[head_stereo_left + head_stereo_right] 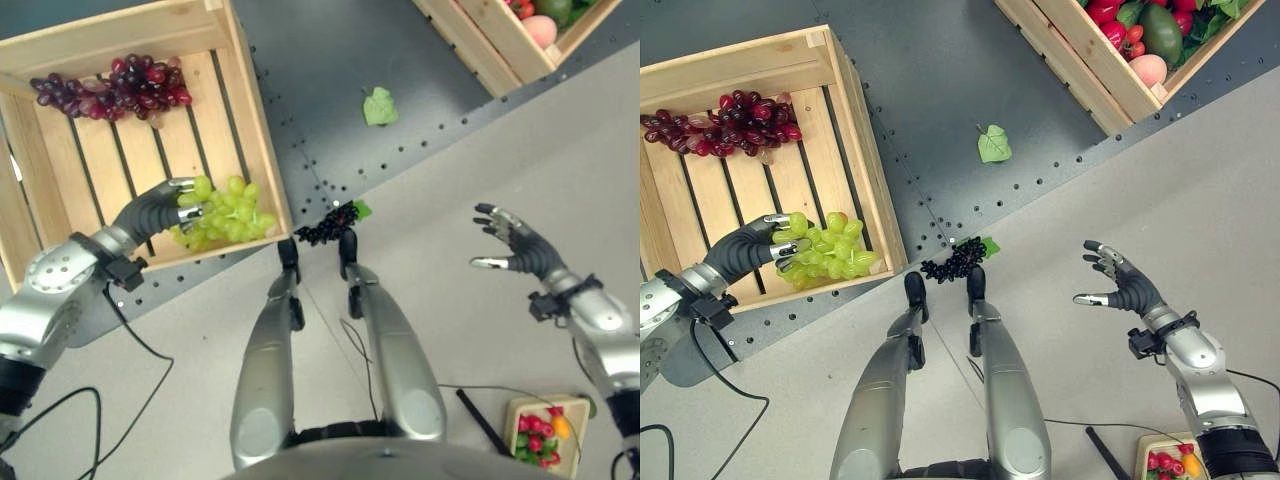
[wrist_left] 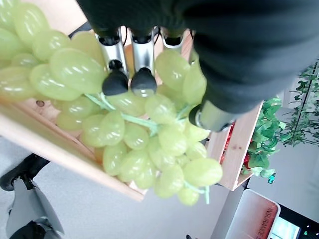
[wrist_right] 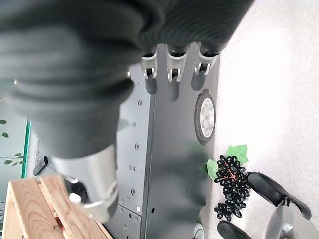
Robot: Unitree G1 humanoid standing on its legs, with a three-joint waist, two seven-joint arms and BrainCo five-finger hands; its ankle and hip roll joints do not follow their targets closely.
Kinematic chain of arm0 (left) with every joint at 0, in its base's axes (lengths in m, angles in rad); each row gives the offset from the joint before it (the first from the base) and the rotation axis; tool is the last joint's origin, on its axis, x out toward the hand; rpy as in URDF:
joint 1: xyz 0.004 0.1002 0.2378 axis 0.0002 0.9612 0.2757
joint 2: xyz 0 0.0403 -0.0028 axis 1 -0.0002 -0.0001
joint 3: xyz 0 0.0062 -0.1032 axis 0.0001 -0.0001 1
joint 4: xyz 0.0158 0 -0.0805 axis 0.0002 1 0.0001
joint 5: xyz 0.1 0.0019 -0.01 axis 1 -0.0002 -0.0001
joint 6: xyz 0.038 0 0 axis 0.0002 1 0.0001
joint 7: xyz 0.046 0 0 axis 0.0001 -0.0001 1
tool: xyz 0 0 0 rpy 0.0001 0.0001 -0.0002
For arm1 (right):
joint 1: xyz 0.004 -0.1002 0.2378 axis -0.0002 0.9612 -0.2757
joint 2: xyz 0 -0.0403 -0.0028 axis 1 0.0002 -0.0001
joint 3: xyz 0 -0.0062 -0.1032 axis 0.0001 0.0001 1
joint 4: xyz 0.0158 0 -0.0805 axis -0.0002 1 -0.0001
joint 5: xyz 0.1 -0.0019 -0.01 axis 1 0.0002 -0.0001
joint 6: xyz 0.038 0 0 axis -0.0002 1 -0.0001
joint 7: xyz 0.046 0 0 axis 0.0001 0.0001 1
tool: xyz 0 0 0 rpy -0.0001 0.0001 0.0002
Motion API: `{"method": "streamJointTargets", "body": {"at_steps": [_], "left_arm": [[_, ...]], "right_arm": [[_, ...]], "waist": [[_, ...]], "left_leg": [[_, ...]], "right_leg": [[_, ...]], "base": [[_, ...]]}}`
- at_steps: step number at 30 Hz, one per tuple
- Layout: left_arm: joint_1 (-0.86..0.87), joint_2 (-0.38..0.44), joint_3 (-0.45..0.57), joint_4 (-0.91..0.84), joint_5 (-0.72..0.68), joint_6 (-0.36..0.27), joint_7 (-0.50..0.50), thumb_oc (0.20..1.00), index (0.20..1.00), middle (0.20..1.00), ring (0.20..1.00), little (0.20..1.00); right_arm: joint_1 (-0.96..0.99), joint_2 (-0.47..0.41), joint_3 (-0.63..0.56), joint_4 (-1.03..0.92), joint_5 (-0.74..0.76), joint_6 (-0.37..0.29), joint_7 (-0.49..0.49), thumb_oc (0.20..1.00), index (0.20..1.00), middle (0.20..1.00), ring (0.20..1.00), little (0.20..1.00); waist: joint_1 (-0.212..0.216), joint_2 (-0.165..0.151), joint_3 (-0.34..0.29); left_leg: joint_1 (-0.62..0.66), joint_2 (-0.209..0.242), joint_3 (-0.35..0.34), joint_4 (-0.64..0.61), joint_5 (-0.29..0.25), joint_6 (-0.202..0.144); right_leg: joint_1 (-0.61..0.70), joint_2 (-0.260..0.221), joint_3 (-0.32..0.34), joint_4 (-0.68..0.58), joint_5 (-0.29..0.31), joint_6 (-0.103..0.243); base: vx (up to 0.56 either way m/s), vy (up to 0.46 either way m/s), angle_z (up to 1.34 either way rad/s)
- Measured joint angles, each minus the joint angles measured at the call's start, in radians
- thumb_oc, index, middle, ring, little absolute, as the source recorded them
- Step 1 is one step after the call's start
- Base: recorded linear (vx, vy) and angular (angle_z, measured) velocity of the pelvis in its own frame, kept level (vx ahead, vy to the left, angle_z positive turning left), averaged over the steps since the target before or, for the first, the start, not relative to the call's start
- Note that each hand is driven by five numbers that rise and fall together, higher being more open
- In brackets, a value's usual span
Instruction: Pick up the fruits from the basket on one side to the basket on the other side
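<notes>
Twin overhead head views; two close wrist views along hands

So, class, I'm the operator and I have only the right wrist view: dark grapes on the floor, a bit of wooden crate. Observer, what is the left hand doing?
Observer: The left hand is curled round a green grape bunch inside the near wooden crate.
Operator: Anything else in that crate?
Observer: A red grape bunch lies at its far end.
Operator: Where is the other crate?
Observer: The second crate sits at the far right, holding a peach among mixed produce.
Operator: Anything loose besides the dark grapes?
Observer: A green leaf lies between the crates.
</notes>
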Motion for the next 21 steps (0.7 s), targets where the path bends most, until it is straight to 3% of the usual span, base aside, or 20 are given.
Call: {"method": "streamJointTargets", "body": {"at_steps": [11, 21], "left_arm": [[-0.036, 0.002, -0.023, -0.077, -0.097, -0.002, -0.051, 0.2, 0.2, 0.2, 0.2, 0.2], [-0.078, 0.024, -0.074, -0.116, -0.14, -0.003, -0.086, 0.2, 0.2, 0.2, 0.2, 0.2]], "right_arm": [[-0.11, -0.125, 0.16, -0.011, -0.071, -0.022, 0.038, 1.0, 1.0, 1.0, 1.0, 1.0], [-0.175, -0.128, 0.212, -0.048, -0.06, -0.03, 0.061, 1.0, 1.0, 1.0, 1.0, 1.0]], "waist": [[0.013, 0.019, 0.006], [0.023, 0.027, 0.007]], "left_leg": [[0.043, 0.001, 0.001, -0.008, -0.001, -0.002], [0.086, 0.003, 0.003, -0.018, -0.001, -0.001]], "right_leg": [[0.041, 0.001, 0.001, -0.002, -0.004, -0.003], [0.084, 0.004, 0.001, -0.014, -0.006, -0.006]], "base": [[0.0, 0.0, 0.0], [0.0, 0.0, 0.0]]}}
